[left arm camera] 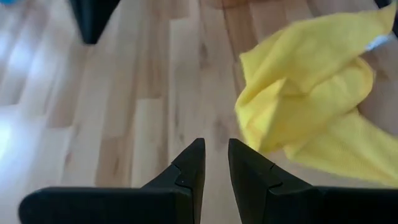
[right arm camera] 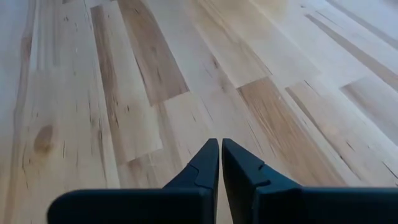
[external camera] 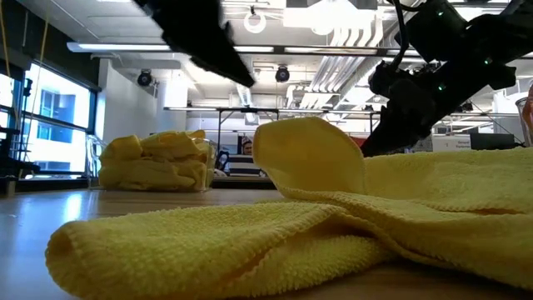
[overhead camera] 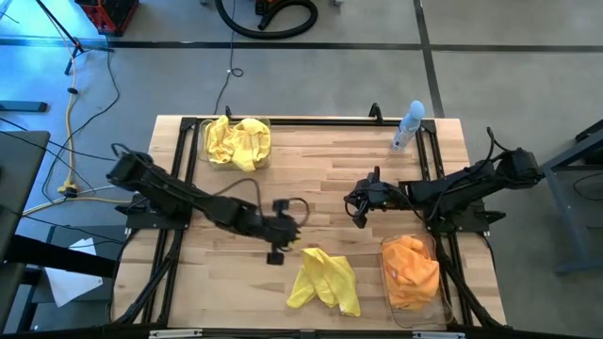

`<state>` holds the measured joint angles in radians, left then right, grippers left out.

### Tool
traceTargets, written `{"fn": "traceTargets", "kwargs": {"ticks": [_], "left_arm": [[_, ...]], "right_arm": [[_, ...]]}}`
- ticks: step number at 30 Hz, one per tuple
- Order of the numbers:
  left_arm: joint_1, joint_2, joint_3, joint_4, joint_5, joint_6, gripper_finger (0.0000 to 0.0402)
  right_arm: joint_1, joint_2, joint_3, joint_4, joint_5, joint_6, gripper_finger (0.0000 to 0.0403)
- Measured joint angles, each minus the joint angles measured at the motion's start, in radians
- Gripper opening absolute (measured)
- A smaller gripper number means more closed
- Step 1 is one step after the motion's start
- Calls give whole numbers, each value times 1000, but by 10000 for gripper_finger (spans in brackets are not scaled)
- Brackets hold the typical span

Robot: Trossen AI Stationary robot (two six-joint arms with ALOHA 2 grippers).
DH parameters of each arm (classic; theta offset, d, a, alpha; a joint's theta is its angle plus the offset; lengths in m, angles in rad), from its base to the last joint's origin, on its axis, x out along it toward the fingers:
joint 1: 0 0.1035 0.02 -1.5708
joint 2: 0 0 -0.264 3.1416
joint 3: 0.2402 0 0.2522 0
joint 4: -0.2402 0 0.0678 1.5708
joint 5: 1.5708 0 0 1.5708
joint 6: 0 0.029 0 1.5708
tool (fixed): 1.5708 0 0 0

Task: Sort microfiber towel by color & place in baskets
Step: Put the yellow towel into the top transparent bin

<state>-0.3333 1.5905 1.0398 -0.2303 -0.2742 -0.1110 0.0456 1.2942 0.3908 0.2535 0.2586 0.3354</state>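
High view shows a wooden table [overhead camera: 320,179] with two dark arms over it. One yellow towel [overhead camera: 325,280] lies loose and crumpled on the table near the front edge. The left pincer [overhead camera: 285,239] hangs just beside it, close to its top corner, and holds nothing. Its two fingers [left arm camera: 189,165] stand a little apart, with a small gap between them. More yellow towels [overhead camera: 237,141] are piled in a clear basket [overhead camera: 204,160] at the back left of the table. Orange towels [overhead camera: 412,269] fill another clear basket [overhead camera: 388,287] at the front right. The right pincer [overhead camera: 358,209] is over the bare middle of the table, well apart from every towel. Its fingers [right arm camera: 205,163] are pressed almost together and grip nothing. A pale blue spray bottle [overhead camera: 408,126] lies near the back right edge.
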Motion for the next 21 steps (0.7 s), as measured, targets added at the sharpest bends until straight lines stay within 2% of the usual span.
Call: {"fn": "traceTargets", "kwargs": {"ticks": [6,10,21], "left_arm": [[-18,153,162,-59,17,2,60],[-24,227,233,-81,72,9,60],[-43,343,291,-90,79,9,60]], "right_arm": [[0,0,0,8,-10,-3,16],[0,0,0,12,-43,-1,16],[0,0,0,38,-55,3,16]]}}
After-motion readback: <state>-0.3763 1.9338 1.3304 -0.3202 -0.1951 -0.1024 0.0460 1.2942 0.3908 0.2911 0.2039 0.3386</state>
